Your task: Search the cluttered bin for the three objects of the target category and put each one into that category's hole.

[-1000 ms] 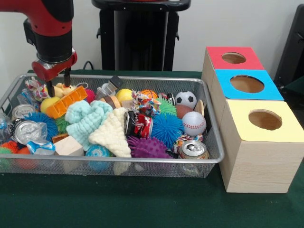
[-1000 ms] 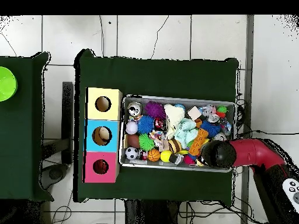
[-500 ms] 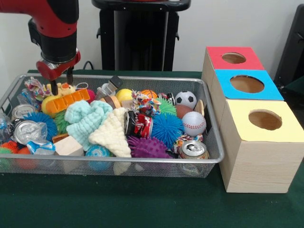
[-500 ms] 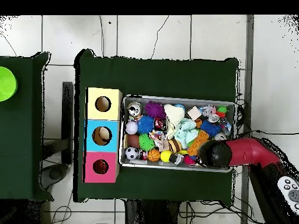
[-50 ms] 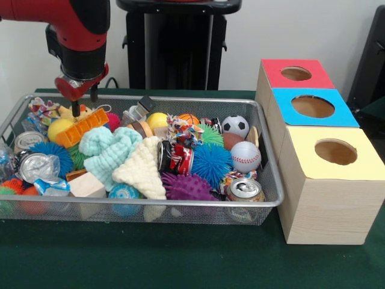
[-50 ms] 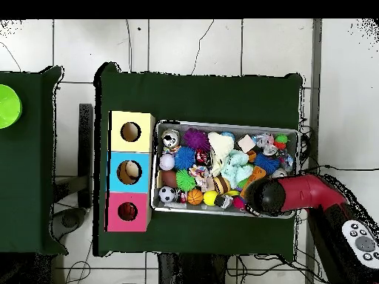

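The wire bin (image 5: 180, 205) is packed with toys. My gripper (image 5: 85, 102) hangs open over its far left corner, fingers just above a yellow duck (image 5: 81, 112) and an orange ridged block (image 5: 84, 127), with nothing between them. A soccer ball (image 5: 235, 126), a baseball (image 5: 245, 156), a small basketball (image 5: 189, 118) and a yellow ball (image 5: 157, 120) lie toward the right. Crushed cans (image 5: 245, 190) (image 5: 33, 165) rest at the front. From overhead the arm's head (image 6: 265, 196) hides the gripper over the bin (image 6: 226, 124).
Three wooden boxes with holes stand right of the bin: red top (image 5: 296, 73), blue top (image 5: 313, 106), yellow top (image 5: 335, 152). Spiky balls (image 5: 210, 162), knitted cloths (image 5: 111, 150), a wooden block (image 5: 87, 185) and a red can (image 5: 178, 159) fill the middle.
The gripper has moved right along the bin's far edge. The orange block has shifted slightly, and the yellow ball beside it shows more.
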